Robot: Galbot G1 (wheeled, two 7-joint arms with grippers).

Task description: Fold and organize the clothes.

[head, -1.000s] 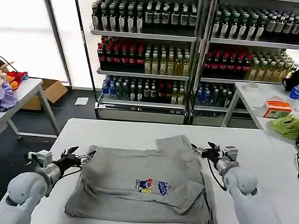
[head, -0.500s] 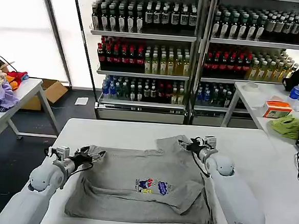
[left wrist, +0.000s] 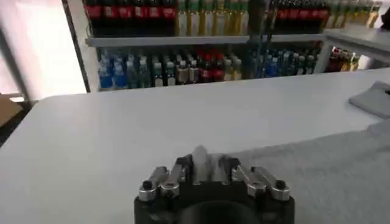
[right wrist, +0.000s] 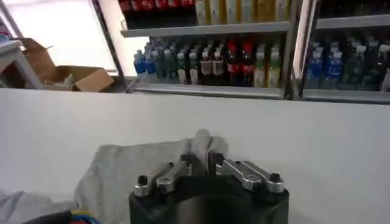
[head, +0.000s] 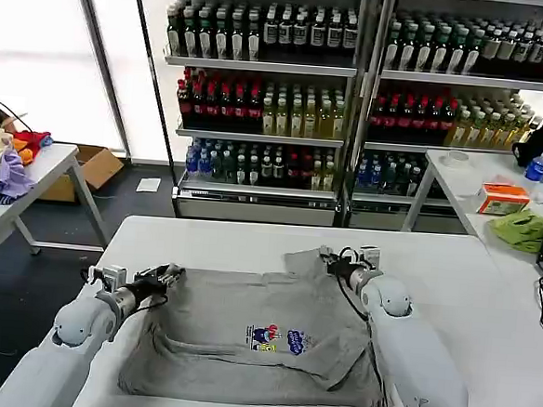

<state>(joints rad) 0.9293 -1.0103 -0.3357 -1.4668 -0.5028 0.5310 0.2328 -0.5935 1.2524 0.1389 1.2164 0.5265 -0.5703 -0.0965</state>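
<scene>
Grey cotton, the short-sleeved shirt (head: 257, 338) lies spread on the white table (head: 222, 242), print side up, nearer the front edge than the back and roughly midway between the left and right edges. Its small multicoloured chest print (head: 276, 338) faces the ceiling, and the right sleeve is already folded in over the body.

A second ago both arms stood off the garment, one out toward each side edge of the table. They have since closed in on it. The left pincer (head: 167, 275) now sits on the far-left corner of the shirt, and in the left wrist view its fingers (left wrist: 183, 169) are drawn narrow around a raised pinch of grey fabric. The right pincer (head: 331, 261) has come to the far-right corner, and in the right wrist view its fingers (right wrist: 183, 165) are likewise nearly together with a ridge of cloth standing up between them.

With both far corners apparently gripped, the approach looks finished and the fold itself has not begun: the cloth still lies flat. The likely next move is to lift that far edge and carry it toward the front edge, keeping the two grips level so the shirt does not skew.
</scene>
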